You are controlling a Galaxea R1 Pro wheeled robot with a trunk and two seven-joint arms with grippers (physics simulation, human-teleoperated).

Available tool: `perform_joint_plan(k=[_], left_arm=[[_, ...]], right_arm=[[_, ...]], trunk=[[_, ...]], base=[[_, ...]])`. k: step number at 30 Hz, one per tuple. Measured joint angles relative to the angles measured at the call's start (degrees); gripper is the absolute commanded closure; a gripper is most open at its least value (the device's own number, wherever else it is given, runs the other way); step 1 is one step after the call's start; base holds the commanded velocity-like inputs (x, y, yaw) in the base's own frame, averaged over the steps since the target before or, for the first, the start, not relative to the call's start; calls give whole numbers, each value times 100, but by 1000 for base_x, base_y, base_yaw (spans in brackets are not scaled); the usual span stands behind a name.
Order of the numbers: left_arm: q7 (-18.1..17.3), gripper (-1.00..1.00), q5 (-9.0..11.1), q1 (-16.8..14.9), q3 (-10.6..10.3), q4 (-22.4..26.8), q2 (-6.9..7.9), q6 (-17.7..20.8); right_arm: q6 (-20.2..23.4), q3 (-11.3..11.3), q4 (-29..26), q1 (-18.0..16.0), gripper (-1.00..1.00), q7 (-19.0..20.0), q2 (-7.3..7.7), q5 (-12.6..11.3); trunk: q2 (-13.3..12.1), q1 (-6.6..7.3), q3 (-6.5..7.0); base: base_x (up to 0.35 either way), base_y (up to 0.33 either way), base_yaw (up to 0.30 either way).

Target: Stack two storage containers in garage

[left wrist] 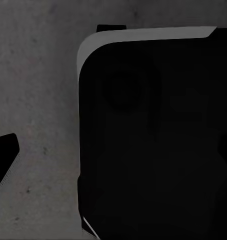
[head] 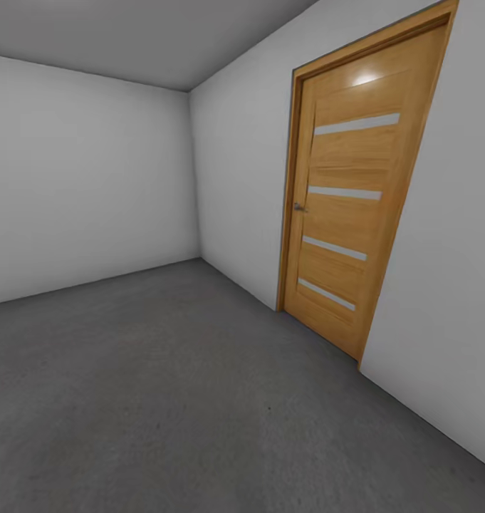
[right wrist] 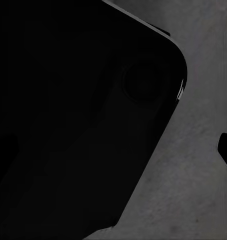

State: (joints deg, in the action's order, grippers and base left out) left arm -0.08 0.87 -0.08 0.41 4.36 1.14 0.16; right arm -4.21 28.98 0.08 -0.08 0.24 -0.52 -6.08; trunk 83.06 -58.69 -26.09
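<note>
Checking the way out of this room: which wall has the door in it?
The wall on the right holds the wooden door, closed, with four pale horizontal strips and a small handle. The far wall is plain grey-white, with nothing on it.

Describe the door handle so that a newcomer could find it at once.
Look at the white wall on the right side of the room, where a wooden door stands closed. The handle is small and metal, at the door's left edge, level with the second pale stripe.
</note>
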Motion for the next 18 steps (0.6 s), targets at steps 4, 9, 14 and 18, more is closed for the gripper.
perform_joint_plan(k=[4,9,14,18], left_arm=[[0,-100,0,0,-1,0,-4,0],[0,-100,0,0,0,0,-6,1],[0,-100,0,0,0,0,-8,3],[0,-100,0,0,0,0,-9,3]], right_arm=[[0,0,0,0,-100,0,0,0],[0,0,0,0,-100,0,0,0],[0,0,0,0,-100,0,0,0],[0,0,0,0,-100,0,0,0]], trunk=[[0,0,0],[0,0,0],[0,0,0],[0,0,0]], base=[[323,0,0],[323,0,0],[323,0,0],[323,0,0]])
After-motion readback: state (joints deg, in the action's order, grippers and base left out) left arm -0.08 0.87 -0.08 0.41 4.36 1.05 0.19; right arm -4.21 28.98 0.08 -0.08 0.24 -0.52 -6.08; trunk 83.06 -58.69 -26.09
